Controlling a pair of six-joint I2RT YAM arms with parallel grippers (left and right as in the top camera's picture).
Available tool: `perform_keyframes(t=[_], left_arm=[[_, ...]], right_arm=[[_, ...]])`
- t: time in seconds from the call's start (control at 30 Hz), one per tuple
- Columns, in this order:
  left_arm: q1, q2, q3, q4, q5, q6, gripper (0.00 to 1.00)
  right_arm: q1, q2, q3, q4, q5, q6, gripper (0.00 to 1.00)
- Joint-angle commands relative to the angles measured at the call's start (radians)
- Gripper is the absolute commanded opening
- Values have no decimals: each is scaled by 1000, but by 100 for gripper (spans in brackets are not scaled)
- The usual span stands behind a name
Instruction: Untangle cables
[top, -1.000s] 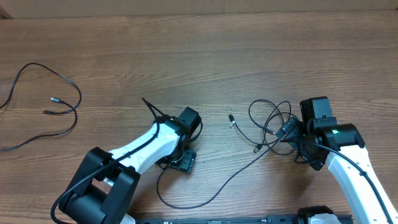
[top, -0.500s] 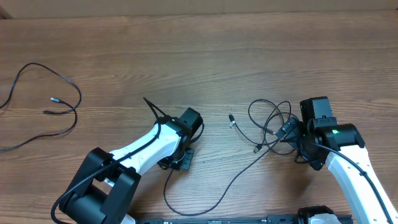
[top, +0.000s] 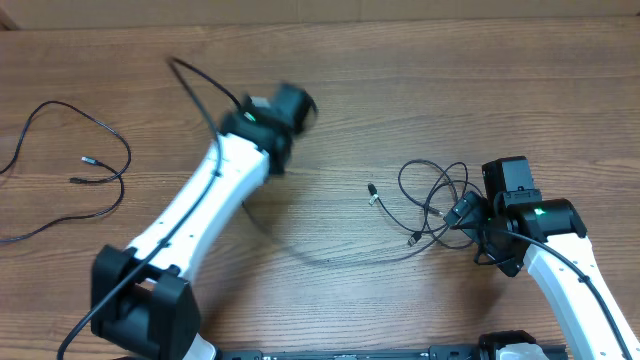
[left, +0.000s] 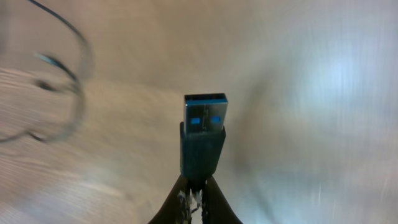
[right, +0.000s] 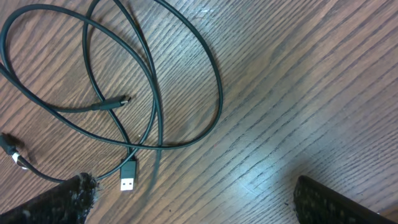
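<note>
My left gripper is raised over the table's back middle, blurred by motion. In the left wrist view it is shut on the black body of a USB plug with a blue insert, which stands upright above the fingertips. That plug's cable trails faintly back to the looped tangle of cables at the right. My right gripper rests at the tangle's right edge, open; the loops and a silver USB plug lie just ahead of it, untouched.
A separate thin black cable lies spread out at the table's left, also seen blurred in the left wrist view. Two small plug ends lie left of the tangle.
My left gripper shut on the USB plug near the table's front and swung it up and back left, dragging its cable along. The right arm and the tangle stayed put.
</note>
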Motion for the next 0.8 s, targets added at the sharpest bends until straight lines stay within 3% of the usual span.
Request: perform_keyframes(t=[0.0, 0.07, 0.13, 0.2, 0.3, 0.37, 0.5, 0.77], left_arm=[[87, -7, 151, 1, -101, -37, 4], [125, -7, 208, 14, 2, -37, 5], [150, -7, 233, 44, 203, -28, 8], [154, -4, 231, 67, 351, 5, 17], [142, 7, 229, 66, 496, 34, 69], [111, 23, 228, 58, 576, 87, 85], [45, 55, 228, 18, 661, 202, 87], [-120, 169, 227, -86, 657, 481, 89]], right_arm=[[-4, -13, 14, 3, 8, -1, 100], [-4, -13, 14, 3, 8, -1, 100], [-4, -13, 14, 5, 8, -1, 100], [-4, -13, 14, 8, 8, 0, 100], [-4, -13, 14, 7, 7, -1, 100], [-4, -13, 14, 4, 8, -1, 100], [-4, -13, 14, 4, 8, -1, 100], [-4, -13, 14, -1, 12, 0, 100]])
